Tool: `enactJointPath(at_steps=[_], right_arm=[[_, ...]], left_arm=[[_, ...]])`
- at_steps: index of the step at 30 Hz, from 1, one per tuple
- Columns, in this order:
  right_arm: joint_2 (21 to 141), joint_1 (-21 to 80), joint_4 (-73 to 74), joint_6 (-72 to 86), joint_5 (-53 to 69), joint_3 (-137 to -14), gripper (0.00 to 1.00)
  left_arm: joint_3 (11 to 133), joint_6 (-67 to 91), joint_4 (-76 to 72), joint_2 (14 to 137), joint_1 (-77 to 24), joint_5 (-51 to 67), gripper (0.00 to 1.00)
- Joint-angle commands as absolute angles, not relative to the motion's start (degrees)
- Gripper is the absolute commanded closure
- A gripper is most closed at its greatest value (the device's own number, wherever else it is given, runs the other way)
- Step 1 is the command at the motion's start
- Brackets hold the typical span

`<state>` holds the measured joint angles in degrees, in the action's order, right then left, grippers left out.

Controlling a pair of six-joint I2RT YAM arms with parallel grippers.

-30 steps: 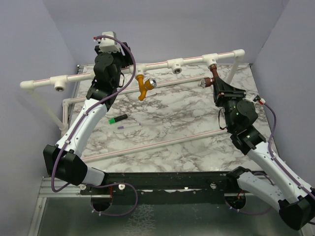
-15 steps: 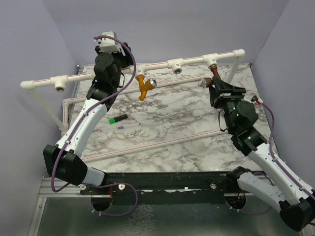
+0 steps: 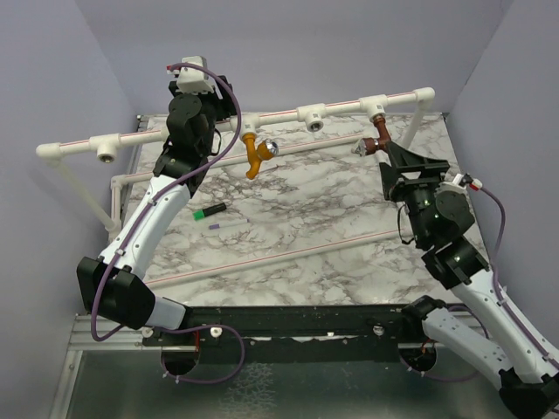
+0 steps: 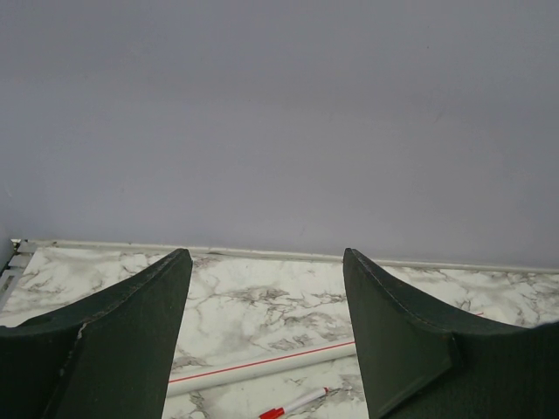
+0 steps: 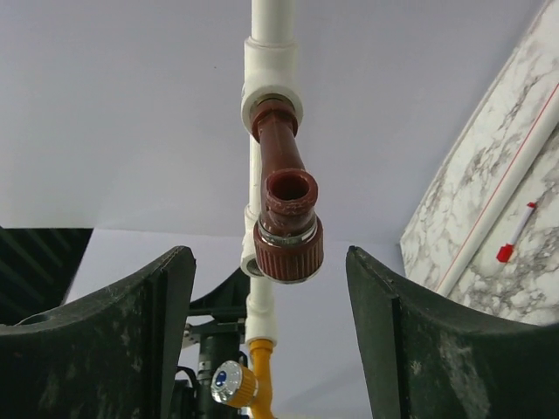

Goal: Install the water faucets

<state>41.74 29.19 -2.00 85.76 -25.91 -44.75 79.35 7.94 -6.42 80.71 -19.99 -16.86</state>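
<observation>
While the right claw (image 5: 265, 271) stands open — brown tap (image 5: 281, 196) just ahead, seated in its fitting (image 5: 272, 87) — back away straight; left claw (image 4: 264, 262) open, empty.

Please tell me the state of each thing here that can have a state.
orange-yellow faucet: seated in the white pipe.
reddish-brown faucet: seated in the white pipe, not gripped.
left gripper: open, empty.
right gripper: open, jaws beside the reddish-brown faucet, apart from it.
green marker: lying on the table.
</observation>
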Motion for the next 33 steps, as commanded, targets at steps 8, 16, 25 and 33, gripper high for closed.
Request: enactJointPath(at_steps=[8, 16, 25, 33], right_arm=[[32.3, 29.4, 1.6, 51.4, -25.1, -45.4, 0.25], [30.3, 29.4, 2.9, 16.7, -26.4, -49.4, 0.24], [32.4, 29.4, 7.2, -18.7, -17.3, -54.7, 0.21], [36.3, 29.4, 19.9, -42.4, -4.7, -59.5, 0.21]], left_arm=[[74.8, 6.6, 9.8, 83.8, -20.7, -14.6, 0.28], [74.8, 6.6, 9.8, 83.9, -20.7, -14.6, 0.28], [74.7, 6.5, 9.8, 84.0, -20.7, -14.7, 0.28], [74.7, 6.5, 9.8, 84.1, -20.7, -14.6, 0.28]])
